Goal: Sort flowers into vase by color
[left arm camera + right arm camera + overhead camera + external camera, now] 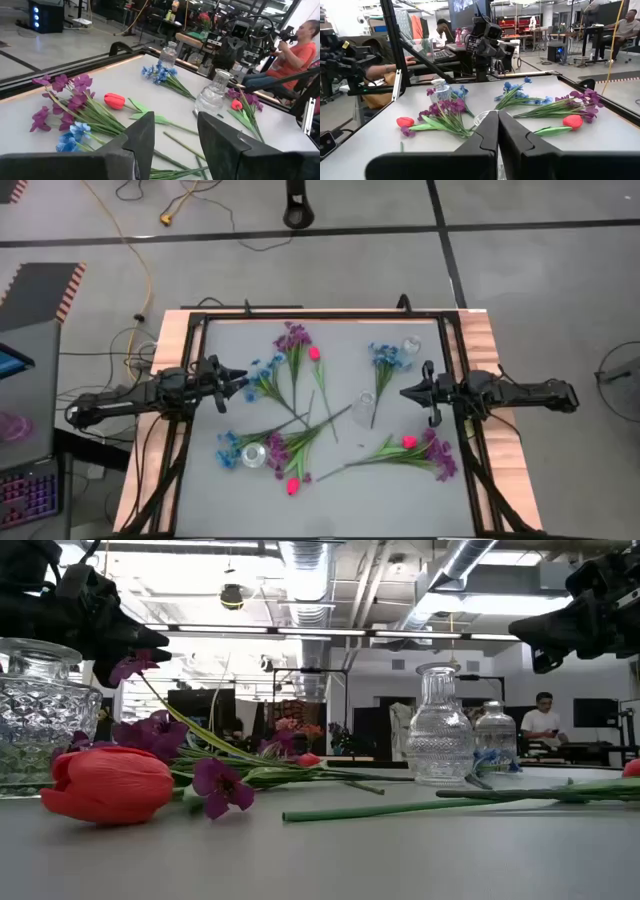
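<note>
Flowers lie scattered on the grey table: purple sprigs (293, 338) (440, 455) (277, 446), blue sprigs (262, 372) (383, 357) (228, 448), and pink-red buds (314, 353) (409, 442) (293, 486). Three clear glass vases stand among them, far right (411, 347), centre (365, 402) and near left (252, 453). My left gripper (235, 377) (175, 135) is open above the table beside the left blue sprig (70, 137), holding nothing. My right gripper (410, 392) (497, 127) is shut and empty, right of the centre vase (484, 117).
A black frame (320, 313) borders the table, with wooden strips (490, 340) outside it. The centre vase stands between the two grippers. Bare grey surface (330, 515) lies along the near edge. People sit at benches in the room beyond (295, 50).
</note>
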You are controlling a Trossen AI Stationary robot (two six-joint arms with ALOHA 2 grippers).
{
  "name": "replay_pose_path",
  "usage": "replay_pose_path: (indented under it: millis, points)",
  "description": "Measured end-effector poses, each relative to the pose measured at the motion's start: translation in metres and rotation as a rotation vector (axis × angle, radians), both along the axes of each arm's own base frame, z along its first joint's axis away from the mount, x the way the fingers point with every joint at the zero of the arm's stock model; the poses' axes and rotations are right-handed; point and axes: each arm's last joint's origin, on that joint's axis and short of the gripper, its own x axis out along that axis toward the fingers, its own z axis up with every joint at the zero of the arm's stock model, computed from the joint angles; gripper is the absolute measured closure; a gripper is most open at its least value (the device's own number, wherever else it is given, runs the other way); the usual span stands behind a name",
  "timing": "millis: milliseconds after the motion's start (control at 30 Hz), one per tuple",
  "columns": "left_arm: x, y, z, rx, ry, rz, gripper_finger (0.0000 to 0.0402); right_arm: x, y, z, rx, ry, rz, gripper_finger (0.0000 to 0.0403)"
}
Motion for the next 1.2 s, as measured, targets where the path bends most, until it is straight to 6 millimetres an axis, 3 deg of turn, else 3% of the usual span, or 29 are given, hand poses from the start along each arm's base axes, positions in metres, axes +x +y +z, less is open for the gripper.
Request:
replay_pose_path:
  millis: [967,1200]
  points:
    - [0.0000,0.0000,0.0000,0.000,0.000,0.000,0.0264,0.0000,0.0000,-0.0001,-0.001,0.001,0.000,0.0367]
    - [0.0000,0.0000,0.0000,0.000,0.000,0.000,0.0264,0.0000,0.0000,0.0000,-0.154,0.004,-0.003,0.0367]
